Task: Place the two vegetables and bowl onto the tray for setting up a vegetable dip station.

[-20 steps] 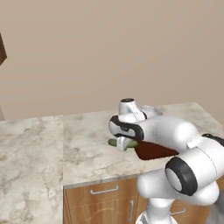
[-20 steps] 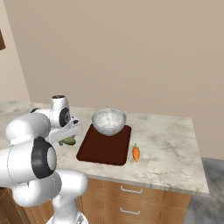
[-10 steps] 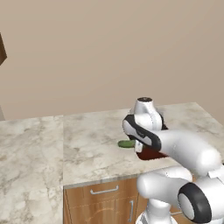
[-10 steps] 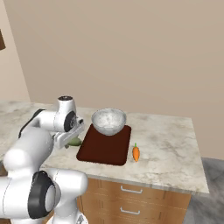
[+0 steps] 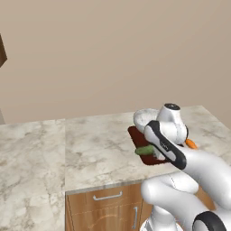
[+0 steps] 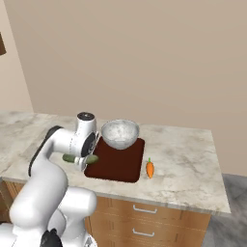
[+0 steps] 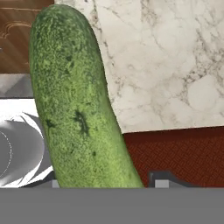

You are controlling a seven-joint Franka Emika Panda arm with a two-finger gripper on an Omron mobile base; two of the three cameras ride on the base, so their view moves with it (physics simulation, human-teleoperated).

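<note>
The right base view gives the whole layout: the tray (image 6: 118, 164) lies on the marble desk (image 6: 188, 159), the bowl (image 6: 119, 134) stands on the tray's far end, and the carrot (image 6: 150, 169) lies on the desk just beside the tray's right edge, orange tip toward the camera. In the left base view the arm covers most of that; a slice of the bowl (image 5: 143, 118) and of the tray (image 5: 134, 135) shows, and a sliver of the carrot (image 5: 191, 144). The cucumber (image 6: 79, 158) hangs in the air at the tray's left edge, pinched between the fingers (image 6: 82, 160), its long axis roughly level and running across the desk. From the hand camera the cucumber (image 7: 76, 109) runs lengthwise up the picture, over desk (image 7: 166, 65) and tray (image 7: 183, 153) edge. The fingertips themselves show along the bottom, on either side of the cucumber.
</note>
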